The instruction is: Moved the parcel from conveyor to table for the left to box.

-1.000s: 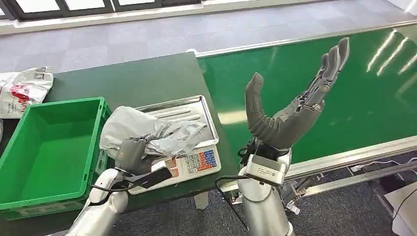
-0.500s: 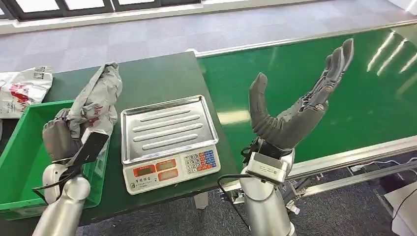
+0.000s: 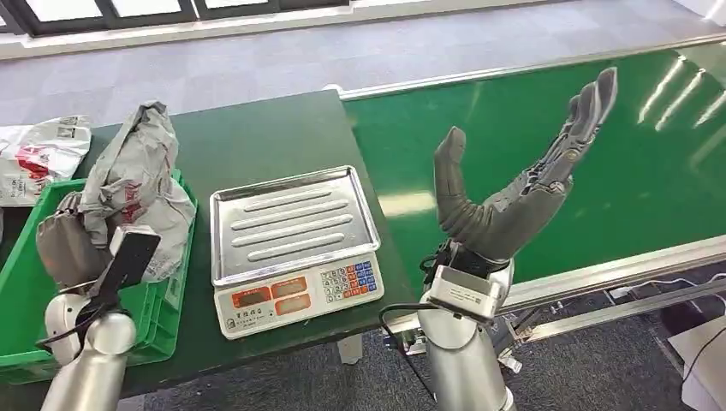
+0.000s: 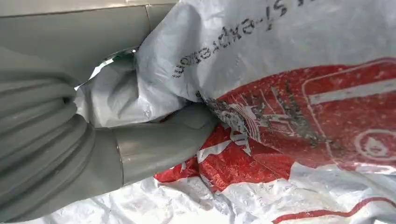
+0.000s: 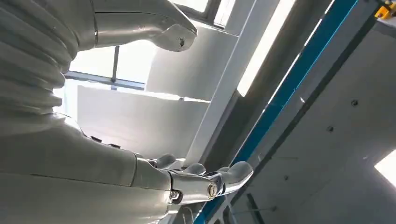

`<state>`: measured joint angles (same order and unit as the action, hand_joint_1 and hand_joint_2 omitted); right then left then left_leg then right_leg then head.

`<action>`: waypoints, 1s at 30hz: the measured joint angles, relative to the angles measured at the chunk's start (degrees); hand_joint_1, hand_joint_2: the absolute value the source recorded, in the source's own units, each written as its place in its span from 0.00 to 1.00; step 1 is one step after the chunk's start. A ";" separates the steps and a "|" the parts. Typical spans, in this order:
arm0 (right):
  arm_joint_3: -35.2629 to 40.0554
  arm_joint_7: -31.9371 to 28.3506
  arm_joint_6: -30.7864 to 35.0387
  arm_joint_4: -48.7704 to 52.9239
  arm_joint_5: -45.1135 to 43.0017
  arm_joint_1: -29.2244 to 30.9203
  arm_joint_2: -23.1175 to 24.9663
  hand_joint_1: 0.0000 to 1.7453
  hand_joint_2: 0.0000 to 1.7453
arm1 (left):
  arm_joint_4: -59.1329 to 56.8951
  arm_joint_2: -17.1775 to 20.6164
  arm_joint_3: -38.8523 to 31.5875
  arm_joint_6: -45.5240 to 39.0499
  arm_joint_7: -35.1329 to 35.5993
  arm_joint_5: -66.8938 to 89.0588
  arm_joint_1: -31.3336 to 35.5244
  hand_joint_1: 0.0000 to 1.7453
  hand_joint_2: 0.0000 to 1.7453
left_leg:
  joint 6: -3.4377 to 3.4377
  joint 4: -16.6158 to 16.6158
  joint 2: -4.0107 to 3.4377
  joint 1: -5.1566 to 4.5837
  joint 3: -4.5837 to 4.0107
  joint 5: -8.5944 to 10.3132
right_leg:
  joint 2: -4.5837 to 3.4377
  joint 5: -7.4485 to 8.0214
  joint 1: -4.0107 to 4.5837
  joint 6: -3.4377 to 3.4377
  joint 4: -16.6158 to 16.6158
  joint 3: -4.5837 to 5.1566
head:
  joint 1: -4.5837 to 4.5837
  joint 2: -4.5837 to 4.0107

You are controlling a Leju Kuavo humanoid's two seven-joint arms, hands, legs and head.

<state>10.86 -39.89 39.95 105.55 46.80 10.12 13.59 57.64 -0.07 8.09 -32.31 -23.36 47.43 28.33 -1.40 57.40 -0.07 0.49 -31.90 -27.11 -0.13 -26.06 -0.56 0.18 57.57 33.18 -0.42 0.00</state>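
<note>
The robot's left hand (image 3: 64, 248) grips a crumpled grey parcel (image 3: 128, 184), its fingers clamped into the plastic. The parcel hangs above the right rim of a green box (image 3: 167, 321) at the left end of a dark green table (image 3: 257, 137). Half a second ago the parcel was held a little further right, over the table edge of the box; a second ago it lay on the scale.

The scale (image 3: 295, 248) sits just right of the box, its steel tray bare, with a keypad of red, blue and white keys along the near edge. Open table surface lies behind it. To the right, the green conveyor (image 3: 599, 197) runs along with a silver rail at its near edge.

The right hand (image 3: 514, 184) is raised above the conveyor, fingers pointing up and held together, thumb set apart and holding nothing, as in the earlier frames.

In the left wrist view the thumb (image 4: 159, 142) presses into the parcel (image 4: 299, 116), which carries a red printed panel and dark lettering too creased to read. A second white and red bag (image 3: 38, 154) lies at the far left.
</note>
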 measured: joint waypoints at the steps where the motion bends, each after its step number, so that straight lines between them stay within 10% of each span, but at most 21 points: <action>1: 0.00 -0.02 0.00 0.02 0.09 -0.02 0.00 0.00 1.00 | 0.57 0.28 -0.48 -1.10 0.79 1.47 -0.39 1.00 1.00 | 0.00 0.00 -0.01 0.00 0.00 0.00 | 0.00 0.00 0.00 0.00 0.00 0.01 | 0.00 0.00; 8: -0.24 0.00 0.00 0.50 0.74 -0.14 0.00 0.00 1.00 | 2.40 3.27 -5.75 -6.22 12.30 20.74 -2.04 1.00 1.00 | -0.02 -0.03 -0.04 0.02 -0.05 0.01 | -0.04 0.00 0.05 -0.01 0.02 0.04 | -0.02 0.00; 14: -0.87 0.04 0.02 1.49 1.46 -0.46 0.00 0.00 1.00 | -4.44 14.13 -1.57 -7.08 51.77 41.29 -2.21 1.00 1.00 | -0.07 -0.05 -0.55 0.06 -0.04 0.04 | -0.43 0.13 0.11 -0.24 0.06 0.35 | 0.02 0.00; 27: -1.51 0.00 0.00 1.79 1.73 -0.61 0.00 0.00 1.00 | -11.61 18.10 1.66 -7.41 47.38 41.24 -1.17 1.00 1.00 | -0.12 -0.03 -0.50 0.03 -0.11 0.07 | -0.35 0.18 0.07 -0.27 0.04 0.36 | 0.00 0.00; 28: -1.57 0.00 0.00 1.90 1.73 -0.63 0.00 0.00 1.00 | -12.46 18.25 1.88 -7.41 46.77 41.24 -0.83 0.00 1.00 | -0.12 -0.03 -0.51 0.04 -0.11 0.07 | -0.36 0.18 0.09 -0.28 0.04 0.39 | 0.00 0.00; 29: -1.60 0.00 0.00 1.95 1.75 -0.64 0.00 0.00 1.00 | -12.81 18.25 1.93 -7.41 46.33 41.24 -0.63 0.00 0.00 | -0.12 -0.03 -0.51 0.04 -0.11 0.07 | -0.36 0.18 0.09 -0.28 0.04 0.39 | 0.00 0.00; 30: -1.64 0.00 0.00 1.95 1.79 -0.65 0.00 0.00 1.00 | -13.18 18.23 1.99 -7.41 45.94 41.24 -0.41 0.00 0.00 | -0.12 -0.03 -0.51 0.05 -0.10 0.08 | -0.36 0.18 0.09 -0.28 0.04 0.40 | 0.00 0.00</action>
<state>9.22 -39.89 39.95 107.49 48.59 9.47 13.60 44.46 18.16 10.08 -39.71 22.58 88.67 27.91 -1.52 57.36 -0.58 0.54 -32.00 -27.03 -0.49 -25.88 -0.47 -0.10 57.61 33.58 -0.42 0.00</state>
